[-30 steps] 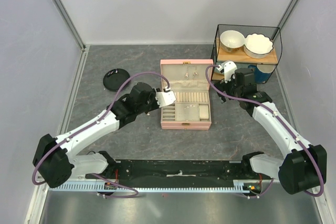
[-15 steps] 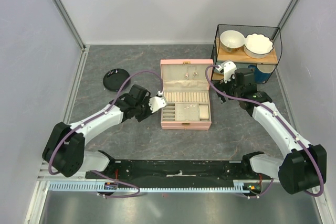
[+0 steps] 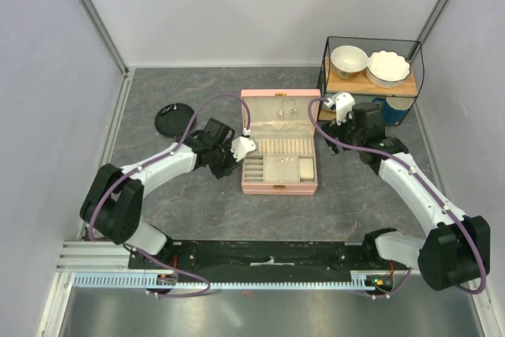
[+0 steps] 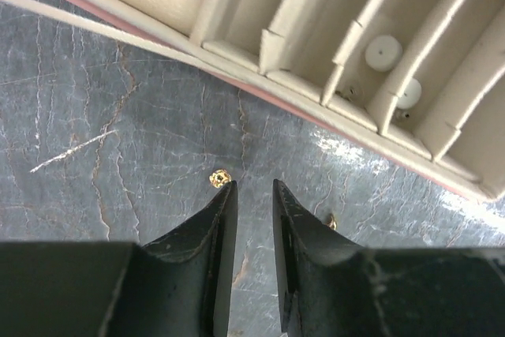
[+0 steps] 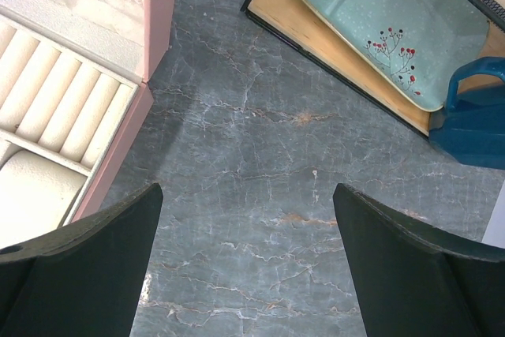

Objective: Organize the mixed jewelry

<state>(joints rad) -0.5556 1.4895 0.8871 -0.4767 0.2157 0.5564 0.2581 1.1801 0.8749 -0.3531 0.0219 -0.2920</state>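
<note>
Though the left arm has swung its elbow inward since a second ago, the left gripper (image 4: pixel 252 191) hangs just off the one pink box (image 4: pixel 260 88), its two black fingers parted by a slim, empty gap over the grey marbled table (image 4: pixel 118 140). Two tiny gold pieces of jewelry lie on that veined surface: one gold piece (image 4: pixel 220 177) just beside one fingertip, the other gold piece (image 4: pixel 331 223) at the opposite finger's outer edge. Unmoved, the right gripper (image 5: pixel 246 195) gapes wide and empty between the box's cream padded rolls (image 5: pixel 55 108) and the wire basket (image 3: pixel 371 39) with two white bowls (image 3: pixel 348 59).
</note>
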